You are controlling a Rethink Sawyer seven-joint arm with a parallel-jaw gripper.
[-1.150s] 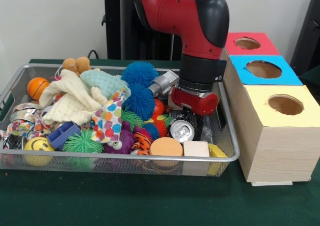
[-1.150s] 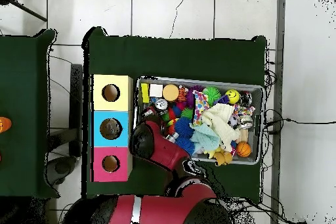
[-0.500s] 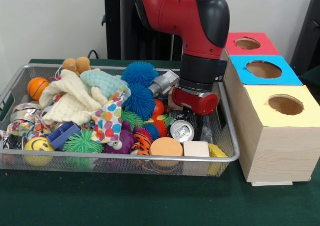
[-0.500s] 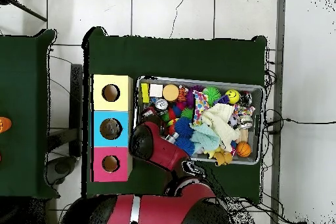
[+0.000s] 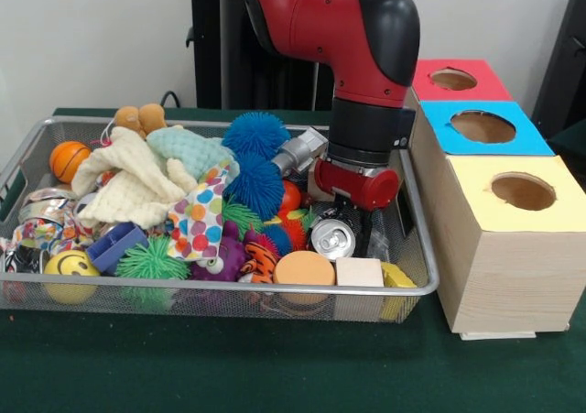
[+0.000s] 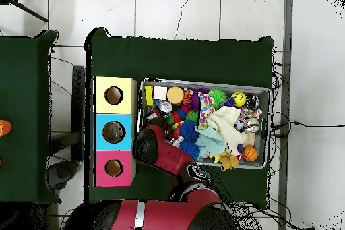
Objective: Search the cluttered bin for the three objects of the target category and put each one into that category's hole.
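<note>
A wire mesh bin (image 5: 417, 239) on the green worktop (image 5: 275, 367) holds a jumble: 2 blue spiky balls (image 5: 255, 136), a cream cloth (image 5: 128, 186), a polka-dot cloth (image 5: 197, 219), a small basketball (image 5: 68, 159), a yellow smiley ball (image 5: 70, 265), a green spiky ball (image 5: 151, 259), a drink can (image 5: 333, 238), an orange disc (image 5: 304, 268) and a pale block (image 5: 359, 272). The gripper (image 5: 352, 213) is lowered into the bin's right end just above the can; whether its jaws are open or closed cannot be told. Beside the bin stands a wooden box (image 5: 499, 266) with 3 holes, on red (image 5: 453, 79), blue (image 5: 482, 125) and yellow (image 5: 523, 191) tops.

pale wall (image 5: 92, 28), white tiled floor (image 6: 202, 11), green-covered table (image 5: 229, 367), second green table (image 6: 23, 112)
</note>
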